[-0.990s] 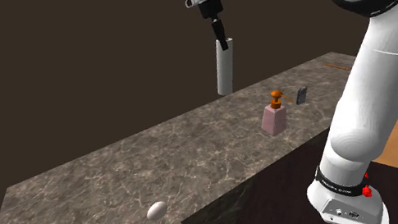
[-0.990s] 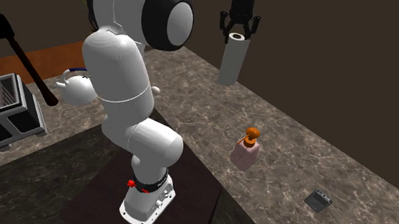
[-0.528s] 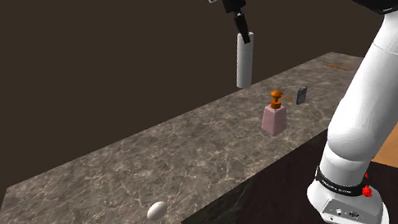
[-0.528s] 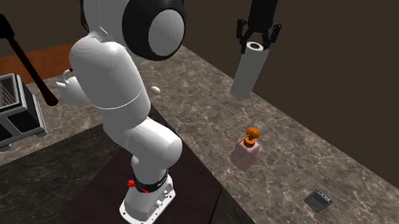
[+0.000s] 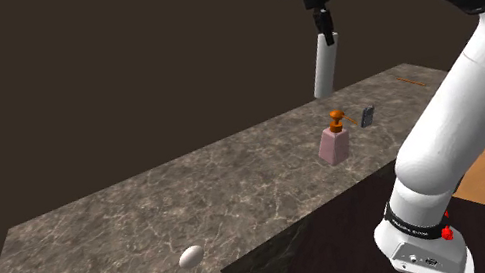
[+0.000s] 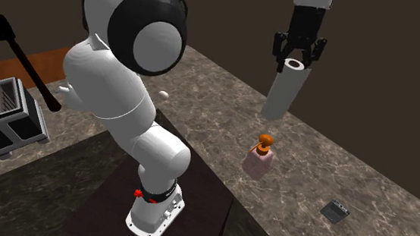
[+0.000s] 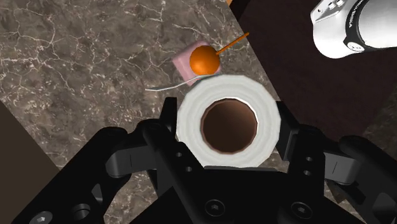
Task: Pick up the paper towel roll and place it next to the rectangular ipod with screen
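Note:
The white paper towel roll (image 5: pixel 325 68) (image 6: pixel 285 90) hangs in the air, slightly tilted, with my black gripper (image 5: pixel 324 28) (image 6: pixel 299 59) shut on its top end. In the wrist view the roll (image 7: pixel 229 120) shows end-on with its brown core, clasped between the two fingers (image 7: pixel 170 118). It is high above the marble counter (image 5: pixel 144 228), over a pink bottle with an orange cap (image 5: pixel 335 141) (image 6: pixel 260 156) (image 7: pixel 202 61). The small dark ipod (image 5: pixel 367 117) (image 6: pixel 335 211) lies flat on the counter beyond the pink bottle.
A white egg-shaped thing (image 5: pixel 190 257) rests near the counter's front edge. My stand (image 5: pixel 402 256) is a dark box beside the counter. In the second exterior view a toaster (image 6: pixel 7 113) and a black long-handled tool (image 6: pixel 22 58) are at the left.
My gripper has carried the roll to the shoulder view's right, from over the bare counter to above the pink bottle, closer to the ipod. The grip has not changed.

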Robot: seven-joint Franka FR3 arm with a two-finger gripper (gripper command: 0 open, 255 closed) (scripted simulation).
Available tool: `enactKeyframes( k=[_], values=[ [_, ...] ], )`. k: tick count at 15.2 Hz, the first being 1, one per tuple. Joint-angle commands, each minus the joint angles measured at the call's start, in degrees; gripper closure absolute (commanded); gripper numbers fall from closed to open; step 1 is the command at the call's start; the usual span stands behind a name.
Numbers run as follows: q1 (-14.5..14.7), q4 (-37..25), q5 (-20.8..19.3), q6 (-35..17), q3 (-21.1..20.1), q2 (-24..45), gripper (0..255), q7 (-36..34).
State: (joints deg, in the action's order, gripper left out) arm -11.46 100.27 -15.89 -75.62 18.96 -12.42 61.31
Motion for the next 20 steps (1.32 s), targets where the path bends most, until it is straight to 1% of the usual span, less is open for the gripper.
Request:
enactKeyframes(
  k=[1, 6, 11, 15, 18, 19, 20],
  values=[
    [-1.07, 0.37, -1.01, -0.77, 1.63, -0.29, 255, 2.74],
    [-3.87, -0.56, -3.01, -2.67, 6.15, 0.57, 255, 9.98],
    [-6.67, -3.1, -3.89, -4.87, 11.09, 3.22, 255, 17.67],
    [-9.14, -6.37, -3.34, -6.78, 15.25, 6.81, 255, 24.27],
    [-11.4, -9.62, -1.91, -8.18, 18.35, 10.5, 255, 29.57],
    [-11.97, -10.41, -1.48, -8.47, 18.98, 11.41, 255, 30.75],
    [-11.96, -9.38, -1.62, -9.22, 18.91, 11.13, 255, 30.43]
  ],
)
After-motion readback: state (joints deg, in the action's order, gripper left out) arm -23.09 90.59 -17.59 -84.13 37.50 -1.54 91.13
